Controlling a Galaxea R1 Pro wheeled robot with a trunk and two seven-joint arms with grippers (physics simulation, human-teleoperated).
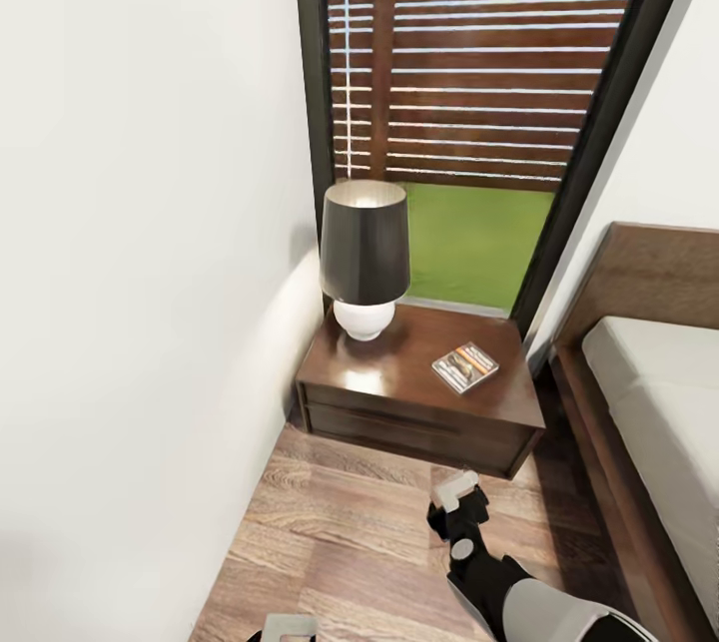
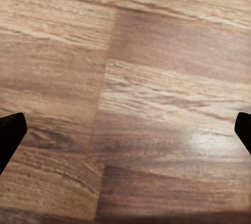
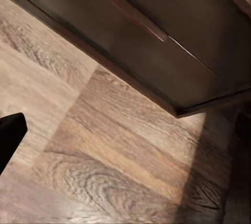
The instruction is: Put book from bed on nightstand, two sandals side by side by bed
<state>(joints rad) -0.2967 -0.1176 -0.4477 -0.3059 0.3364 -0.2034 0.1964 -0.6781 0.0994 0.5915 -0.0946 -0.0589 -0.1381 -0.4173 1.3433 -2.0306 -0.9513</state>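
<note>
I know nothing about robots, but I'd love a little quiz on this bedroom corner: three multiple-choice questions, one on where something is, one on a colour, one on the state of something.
1. Where does the book lie?
A. On the bed
B. On the nightstand
C. On the floor

2. What colour is the lamp's shade?
A. Dark grey
B. Bright blue
C. Red

3. How do the left gripper's fingers stand?
A. Shut on the book
B. Wide apart, holding nothing
C. Shut on a sandal

Answers:
1. B: the book rests flat on the nightstand, towards the side nearer the bed.
2. A: the lamp has a dark grey shade over a round white base.
3. B: the left gripper shows its dark fingertips at opposite edges of the left wrist view, with bare wood floor between them.
</note>
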